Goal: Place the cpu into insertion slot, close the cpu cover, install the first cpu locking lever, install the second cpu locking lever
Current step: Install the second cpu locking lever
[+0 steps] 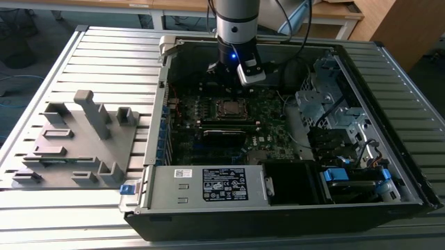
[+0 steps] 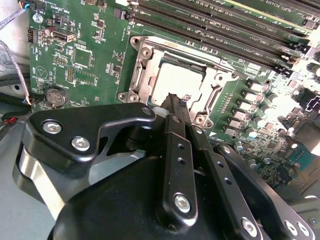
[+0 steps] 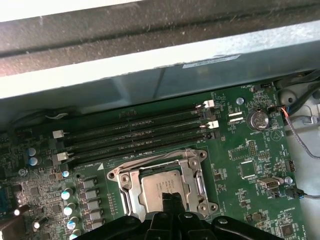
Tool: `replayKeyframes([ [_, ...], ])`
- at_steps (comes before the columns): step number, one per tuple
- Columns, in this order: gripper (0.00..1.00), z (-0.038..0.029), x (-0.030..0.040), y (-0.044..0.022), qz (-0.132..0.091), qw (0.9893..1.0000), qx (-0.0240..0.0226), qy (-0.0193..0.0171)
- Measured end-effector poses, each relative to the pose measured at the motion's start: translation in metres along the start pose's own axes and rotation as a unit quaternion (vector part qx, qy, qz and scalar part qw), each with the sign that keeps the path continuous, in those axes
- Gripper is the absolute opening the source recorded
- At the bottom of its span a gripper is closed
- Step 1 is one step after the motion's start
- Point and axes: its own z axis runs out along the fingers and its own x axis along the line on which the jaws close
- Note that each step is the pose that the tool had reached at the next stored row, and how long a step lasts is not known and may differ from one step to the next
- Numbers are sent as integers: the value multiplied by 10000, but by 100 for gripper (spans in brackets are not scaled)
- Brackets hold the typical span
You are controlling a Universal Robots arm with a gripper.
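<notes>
The cpu lies flat in the insertion slot of the green motherboard, its silvery top showing. The cpu cover lies down around it as a metal frame. My gripper hovers just over the chip's near edge, its black fingers pressed together with nothing between them. In the first wrist view the gripper points at the chip's edge. From the exterior view the cpu sits mid-board, with the arm standing over the far part of the case. The locking levers lie down along the sides of the frame.
Long black memory slots run beside the socket, next to the case wall. A power supply box and drive cages fill the case. A grey fixture plate lies at the exterior view's left on the slatted table.
</notes>
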Motion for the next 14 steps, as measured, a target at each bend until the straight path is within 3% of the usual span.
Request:
replayKeyframes([
  [14,10,-33,-3,1,0,10000,-1,0],
])
